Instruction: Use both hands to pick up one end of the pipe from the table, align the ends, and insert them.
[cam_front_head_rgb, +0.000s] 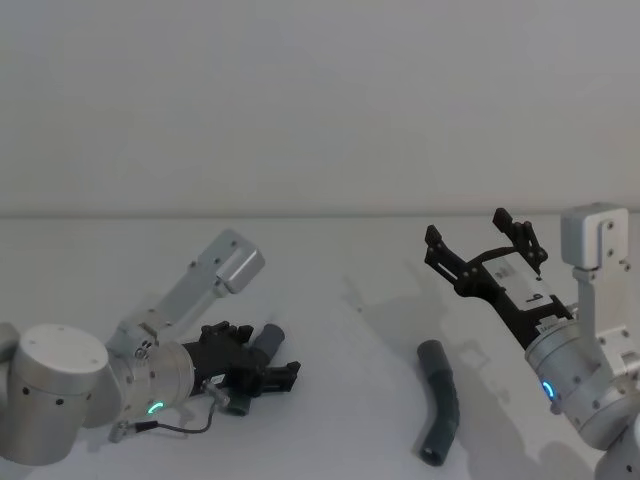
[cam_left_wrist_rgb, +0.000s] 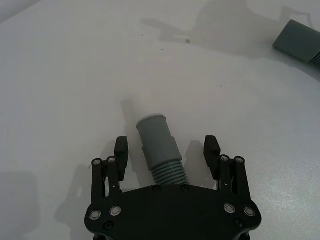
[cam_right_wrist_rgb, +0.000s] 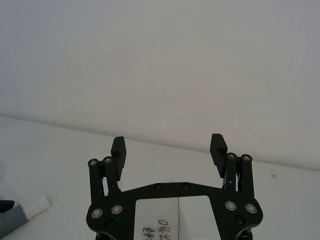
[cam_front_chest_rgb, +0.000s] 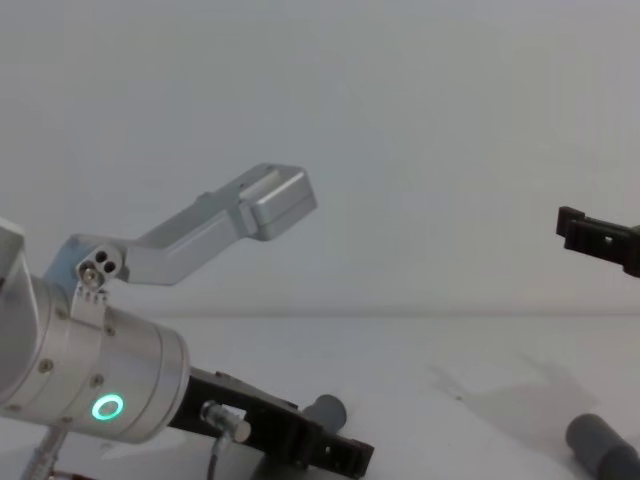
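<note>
Fingers (cam_left_wrist_rgb: 121, 150) of the left gripper (cam_left_wrist_rgb: 167, 146) are spread either side of the ribbed pipe's (cam_left_wrist_rgb: 169, 172) grey cuff (cam_left_wrist_rgb: 156, 137) on the tabletop (cam_left_wrist_rgb: 65, 75). The grasp is judged not yet made, so closing is called for. The right gripper (cam_front_head_rgb: 466, 226) is held raised, fingers apart, pointing toward the back wall.

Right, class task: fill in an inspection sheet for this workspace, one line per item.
Surface: white matte table.
Job's things: grey ribbed pipe lying on the table; one cuff sits between the left gripper's fingers, ungripped.
Clutter: nothing seen.
Grippers: left gripper open, low around the cuff; right gripper open, raised above the table.
Cables: thin dark cable looped at the left wrist.
Surroundings: plain pale wall.
</note>
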